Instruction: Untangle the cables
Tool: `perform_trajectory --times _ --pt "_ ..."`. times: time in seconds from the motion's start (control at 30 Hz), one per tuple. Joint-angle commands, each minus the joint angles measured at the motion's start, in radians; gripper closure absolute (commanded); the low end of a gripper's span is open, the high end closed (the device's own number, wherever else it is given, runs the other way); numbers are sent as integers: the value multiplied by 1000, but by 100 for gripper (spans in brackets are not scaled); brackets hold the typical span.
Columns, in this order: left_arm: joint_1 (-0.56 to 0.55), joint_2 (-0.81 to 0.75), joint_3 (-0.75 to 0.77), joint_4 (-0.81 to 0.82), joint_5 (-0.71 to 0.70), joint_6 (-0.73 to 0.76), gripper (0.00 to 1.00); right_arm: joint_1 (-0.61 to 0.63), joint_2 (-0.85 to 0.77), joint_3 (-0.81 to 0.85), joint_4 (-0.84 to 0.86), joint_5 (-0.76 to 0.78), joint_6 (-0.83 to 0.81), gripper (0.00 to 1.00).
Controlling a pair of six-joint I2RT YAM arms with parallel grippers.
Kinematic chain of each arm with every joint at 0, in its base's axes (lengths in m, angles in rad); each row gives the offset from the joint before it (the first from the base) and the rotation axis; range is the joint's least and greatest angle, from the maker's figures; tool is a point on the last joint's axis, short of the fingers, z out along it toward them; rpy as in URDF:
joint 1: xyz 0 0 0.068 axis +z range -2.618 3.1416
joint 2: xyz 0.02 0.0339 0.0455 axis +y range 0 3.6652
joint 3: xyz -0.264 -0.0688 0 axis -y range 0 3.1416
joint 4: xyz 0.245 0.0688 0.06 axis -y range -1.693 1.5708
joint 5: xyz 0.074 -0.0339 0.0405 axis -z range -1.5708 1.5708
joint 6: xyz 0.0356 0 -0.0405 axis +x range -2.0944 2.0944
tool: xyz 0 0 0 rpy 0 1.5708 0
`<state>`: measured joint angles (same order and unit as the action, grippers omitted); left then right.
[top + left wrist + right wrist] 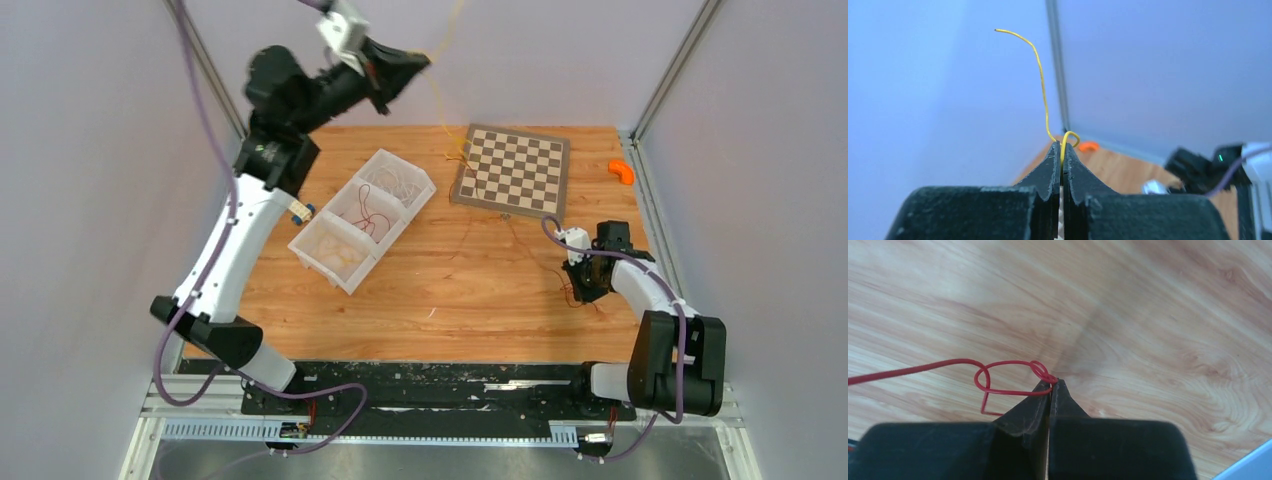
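Note:
My left gripper [420, 62] is raised high at the back and shut on a thin yellow cable [1043, 95]; in the top view the yellow cable [440, 100] hangs from it down to the left edge of the checkerboard [512, 170]. The cable's free end curls up above the left gripper [1062, 146]. My right gripper [578, 292] is low over the table at the right, shut on a dark red cable [1003, 377]. The red cable loops at the right gripper [1050, 384] and trails left. In the top view the red cable [520, 240] runs toward the board.
A white three-compartment tray [362, 218] stands left of centre, holding white, red and yellowish cables in separate compartments. An orange object [621, 171] lies at the back right corner. Grey walls close in the wooden table [450, 300].

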<state>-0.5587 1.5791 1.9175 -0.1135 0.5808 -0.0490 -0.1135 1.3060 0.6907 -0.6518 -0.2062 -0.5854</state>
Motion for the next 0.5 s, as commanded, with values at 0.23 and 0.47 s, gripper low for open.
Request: perform_trajectory --times 0.23,0.47 --pt "385 -74 28 67 -7 -345 100 -151 46 -52 92 117 -241 100" --pt "607 -56 48 27 -10 -289 100 -304 87 -63 114 143 -367 100"
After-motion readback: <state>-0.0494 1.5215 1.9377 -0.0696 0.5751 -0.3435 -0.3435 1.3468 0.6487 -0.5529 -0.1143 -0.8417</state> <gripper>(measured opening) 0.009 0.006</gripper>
